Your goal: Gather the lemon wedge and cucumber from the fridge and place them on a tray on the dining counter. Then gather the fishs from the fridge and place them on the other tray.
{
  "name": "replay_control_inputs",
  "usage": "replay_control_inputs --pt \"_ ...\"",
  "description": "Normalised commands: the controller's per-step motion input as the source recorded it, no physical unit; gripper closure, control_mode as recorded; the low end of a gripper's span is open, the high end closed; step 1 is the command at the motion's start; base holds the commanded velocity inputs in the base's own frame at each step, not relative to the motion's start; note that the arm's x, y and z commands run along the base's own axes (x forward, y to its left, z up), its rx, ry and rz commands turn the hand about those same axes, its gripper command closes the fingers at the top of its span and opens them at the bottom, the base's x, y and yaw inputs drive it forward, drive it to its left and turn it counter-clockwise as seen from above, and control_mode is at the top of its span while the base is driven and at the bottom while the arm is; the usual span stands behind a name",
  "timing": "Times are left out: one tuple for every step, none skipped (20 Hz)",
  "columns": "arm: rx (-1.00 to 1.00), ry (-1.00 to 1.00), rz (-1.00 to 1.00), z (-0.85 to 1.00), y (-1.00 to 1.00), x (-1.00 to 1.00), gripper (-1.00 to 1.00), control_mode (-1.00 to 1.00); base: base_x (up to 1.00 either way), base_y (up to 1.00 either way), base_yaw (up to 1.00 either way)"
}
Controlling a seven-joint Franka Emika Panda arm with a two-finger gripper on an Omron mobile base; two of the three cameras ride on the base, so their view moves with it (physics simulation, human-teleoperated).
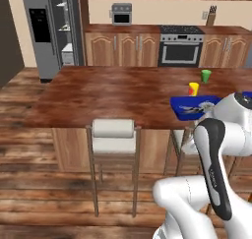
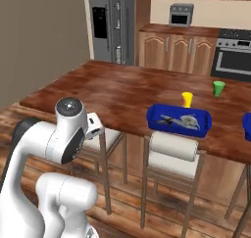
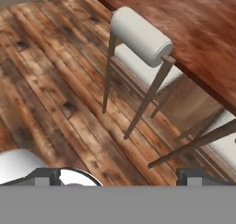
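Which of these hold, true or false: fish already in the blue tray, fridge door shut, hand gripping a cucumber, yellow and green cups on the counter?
1. Fish lie in the blue tray. True.
2. The fridge door is shut. False: it stands open, shelves showing.
3. The hand grips a cucumber. False: it is open and empty, aimed at the floor beside a stool.
4. A yellow cup and a green cup stand on the counter. True.

Glossy wood counter (image 2: 112,92), blue plastic tray (image 2: 203,127)
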Motion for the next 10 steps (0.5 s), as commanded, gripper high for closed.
replay_control_inputs --pt "0.0 0.0 0.0 0.0 0.0 0.0 -1.0 1.0 0.44 1.0 -0.13" --pt "0.0 0.0 0.0 0.0 0.0 0.0 -1.0 1.0 0.44 1.0 -0.12" --pt "0.0 0.0 0.0 0.0 0.0 0.0 -1.0 1.0 0.42 1.0 -0.11" --pt "0.0 0.0 0.0 0.0 0.0 0.0 -1.0 1.0 0.41 1.0 -0.11" --pt "0.0 0.0 0.0 0.0 0.0 0.0 -1.0 1.0 0.39 1.0 -0.1" --pt "0.0 0.0 0.0 0.0 0.0 0.0 -1.0 1.0 0.36 1.0 -0.09" --pt "0.0 0.0 0.0 0.0 0.0 0.0 -1.0 1.0 0.36 1.0 -0.08" --pt "0.0 0.0 0.0 0.0 0.0 0.0 -1.0 1.0 0.34 1.0 -0.07" --pt "0.0 0.0 0.0 0.0 0.0 0.0 -1.0 1.0 0.33 1.0 -0.07" --pt "0.0 0.0 0.0 0.0 0.0 0.0 -1.0 1.0 0.31 1.0 -0.07"
